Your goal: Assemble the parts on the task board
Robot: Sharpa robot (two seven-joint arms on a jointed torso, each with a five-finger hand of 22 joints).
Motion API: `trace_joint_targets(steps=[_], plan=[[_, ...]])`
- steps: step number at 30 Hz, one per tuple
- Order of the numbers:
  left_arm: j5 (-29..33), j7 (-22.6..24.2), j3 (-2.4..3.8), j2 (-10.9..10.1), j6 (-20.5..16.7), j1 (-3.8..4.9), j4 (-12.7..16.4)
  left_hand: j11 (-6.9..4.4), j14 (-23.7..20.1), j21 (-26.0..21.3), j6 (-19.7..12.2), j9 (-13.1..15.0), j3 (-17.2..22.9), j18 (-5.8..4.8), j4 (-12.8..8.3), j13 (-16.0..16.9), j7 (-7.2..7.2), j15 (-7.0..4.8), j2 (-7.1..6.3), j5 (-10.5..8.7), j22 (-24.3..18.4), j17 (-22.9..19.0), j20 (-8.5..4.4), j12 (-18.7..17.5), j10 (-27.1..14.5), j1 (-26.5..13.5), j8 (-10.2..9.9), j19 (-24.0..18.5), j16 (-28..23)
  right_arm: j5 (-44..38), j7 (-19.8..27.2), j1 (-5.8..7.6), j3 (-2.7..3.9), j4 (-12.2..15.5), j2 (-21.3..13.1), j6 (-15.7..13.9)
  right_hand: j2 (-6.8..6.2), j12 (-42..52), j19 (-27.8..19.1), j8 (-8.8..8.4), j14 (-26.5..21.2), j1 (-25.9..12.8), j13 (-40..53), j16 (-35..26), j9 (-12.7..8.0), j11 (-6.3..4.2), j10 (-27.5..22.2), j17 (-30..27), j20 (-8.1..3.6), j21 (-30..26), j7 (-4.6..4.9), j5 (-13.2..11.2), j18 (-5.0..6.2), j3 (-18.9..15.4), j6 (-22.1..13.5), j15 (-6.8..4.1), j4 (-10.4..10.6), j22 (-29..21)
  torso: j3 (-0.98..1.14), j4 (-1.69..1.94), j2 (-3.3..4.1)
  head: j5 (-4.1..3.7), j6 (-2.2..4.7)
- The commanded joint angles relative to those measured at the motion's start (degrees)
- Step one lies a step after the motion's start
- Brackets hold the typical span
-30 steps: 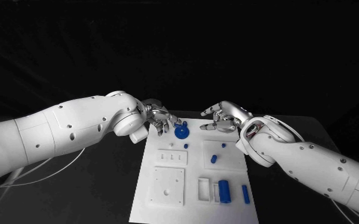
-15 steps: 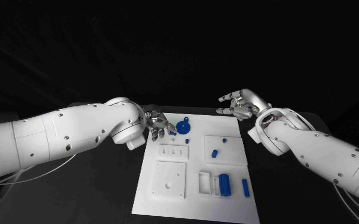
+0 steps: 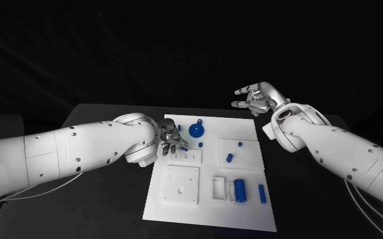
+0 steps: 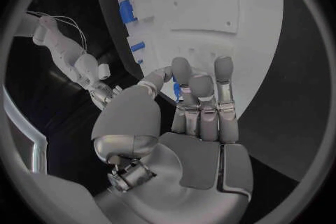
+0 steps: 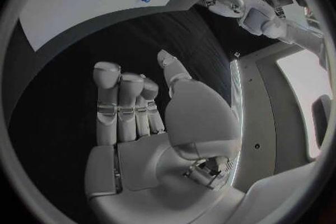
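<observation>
1. The left hand sits at the task board's left edge, pinching a small blue part between thumb and fingers, likely to carry it to a seat.
2. The task board lies mid-surface; a blue round part rests near its far end, small blue pegs mid-board, and a blue cylinder beside a slot at the near end, apparently awaiting assembly.
3. The right hand hangs beyond the board's far right corner, fingers loosely apart, holding nothing, seemingly keeping clear.
</observation>
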Motion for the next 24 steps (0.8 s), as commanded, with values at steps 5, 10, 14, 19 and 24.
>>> trace_joint_targets(steps=[5, 10, 14, 19, 24], plan=[[-4.2, -1.5, 0.02, 0.5, -1.6, -0.98, 0.3, -1.03, 0.3, -2.5, 5.0, 5.2, 5.1, -0.31, -4.4, -0.1, -4.54, 0.02, -0.27, 0.47, 3.1, 0.2, -0.16, 0.7, 2.2, 0.3, 0.3, 1.3, 0.5, 0.7, 0.6, 0.15, 0.1, -0.4, 0.4, -0.5, 0.46, -0.2, 1.5, -0.22, 0.4, -0.3, -0.1, -0.4, 0.0, 0.0, -0.5, 0.0, -0.03, -0.5, -0.02, 0.8, 0.41, 0.0, 0.4, -0.07, -0.5, 3.8, -0.04, -0.03, -0.02, 0.0, -0.61], [-5.6, -1.5, 0.03, 0.9, -1.9, -1.85, 0.1, -1.02, 0.3, -2.6, 5.1, 5.3, 5.1, -0.3, -4.3, -0.1, -4.55, 0.03, -0.31, 0.53, 3.2, 0.2, -0.16, 0.8, 2.2, 0.2, 0.3, 1.4, 0.5, 0.7, 0.5, 0.17, 0.13, -0.5, 0.6, -0.4, 0.5, -0.3, 1.6, -0.21, 0.4, -0.5, -0.2, -0.4, 0.0, -0.01, -0.6, 0.0, -0.04, -0.5, -0.01, 1.0, 0.4, 0.2, 0.4, -0.07, -0.7, 3.8, -0.01, -0.08, -0.01, -0.11, -0.85], [-6.4, -1.4, 0.03, 1.2, -1.9, -2.52, 0.0, -0.99, 0.3, -3.0, 5.1, 5.2, 5.1, -0.27, -4.3, -0.1, -4.53, 0.06, -0.35, 0.56, 3.7, 0.2, -0.11, 0.8, 2.2, 0.2, 0.3, 1.5, 0.5, 0.7, 0.4, 0.18, 0.14, -0.5, 0.6, -0.3, 0.5, -0.3, 1.6, -0.21, 0.4, -0.5, -0.2, -0.4, 0.0, -0.01, -0.6, 0.0, -0.04, -0.5, -0.01, 1.0, 0.4, 0.2, 0.4, -0.07, -0.7, 3.8, -0.01, -0.11, 0.0, -0.17, -0.95], [-6.8, -1.2, 0.03, 1.4, -2.2, -3.01, -0.2, -0.96, 0.3, -3.5, 5.1, 5.1, 5.1, -0.21, -4.2, -0.2, -4.52, 0.08, -0.39, 0.53, 4.1, 0.1, -0.04, 0.7, 2.2, 0.3, 0.3, 1.6, 0.4, 0.7, 0.4, 0.18, 0.15, -0.5, 0.6, -0.3, 0.5, -0.3, 1.6, -0.21, 0.4, -0.5, -0.2, -0.4, 0.0, -0.01, -0.6, 0.0, -0.04, -0.5, -0.01, 1.0, 0.4, 0.2, 0.4, -0.07, -0.7, 3.8, 0.01, -0.07, -0.02, -0.25, -1.01], [-7.7, -0.7, 0.04, 1.6, -4.1, -3.43, -0.6, -0.94, 0.4, -4.0, 5.0, 4.8, 5.0, -0.23, -3.8, -0.2, -4.51, 0.06, -0.34, 0.25, 4.6, 0.0, -0.07, 0.7, 2.2, 0.3, 0.3, 1.9, 0.4, 0.7, 0.4, 0.18, 0.16, -0.5, 0.6, -0.3, 0.5, -0.3, 1.6, -0.21, 0.4, -0.5, -0.2, -0.4, 0.0, -0.01, -0.6, 0.0, -0.04, -0.5, -0.01, 1.0, 0.4, 0.2, 0.4, -0.07, -0.7, 3.8, -0.02, -0.03, -0.03, -0.31, -0.94]])
